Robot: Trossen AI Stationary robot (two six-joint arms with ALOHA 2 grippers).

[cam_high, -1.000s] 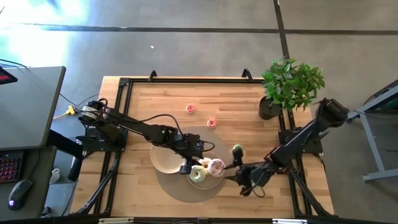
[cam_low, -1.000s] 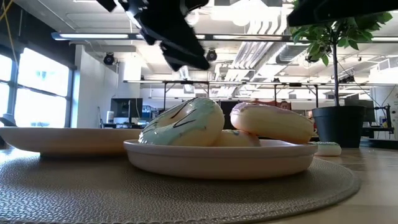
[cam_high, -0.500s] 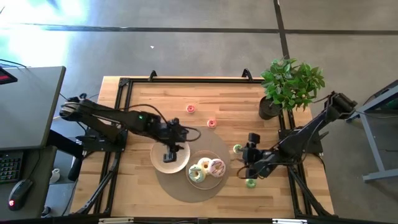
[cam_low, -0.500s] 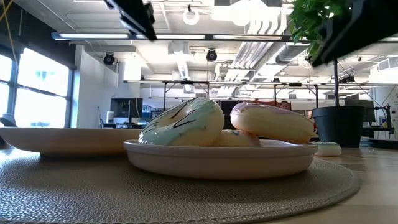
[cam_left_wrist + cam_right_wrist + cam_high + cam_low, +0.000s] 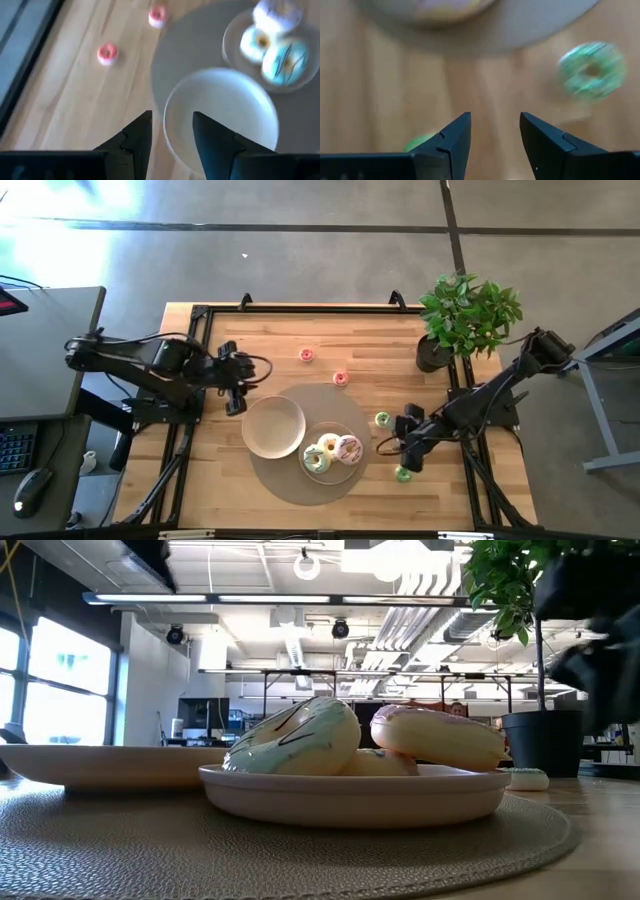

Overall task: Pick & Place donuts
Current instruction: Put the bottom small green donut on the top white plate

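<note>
From the high view I note three large donuts (image 5: 334, 451) grouped on a small plate (image 5: 352, 470) at lower centre of the frame, on a round grey mat (image 5: 280, 480), with an empty pale plate (image 5: 273, 426) touching it on the left. Two pink mini donuts (image 5: 307, 355) lie on bare wood above the mat. One green mini donut (image 5: 382, 419) sits just right of the mat; another green one (image 5: 403, 473) lies lower right. My left gripper (image 5: 233, 392) hangs left of the empty plate, jaws parted and holding nothing. My right gripper (image 5: 405, 450) sits between the two green mini donuts, jaws parted and empty. A potted plant (image 5: 465, 315) stands at upper right.
</note>
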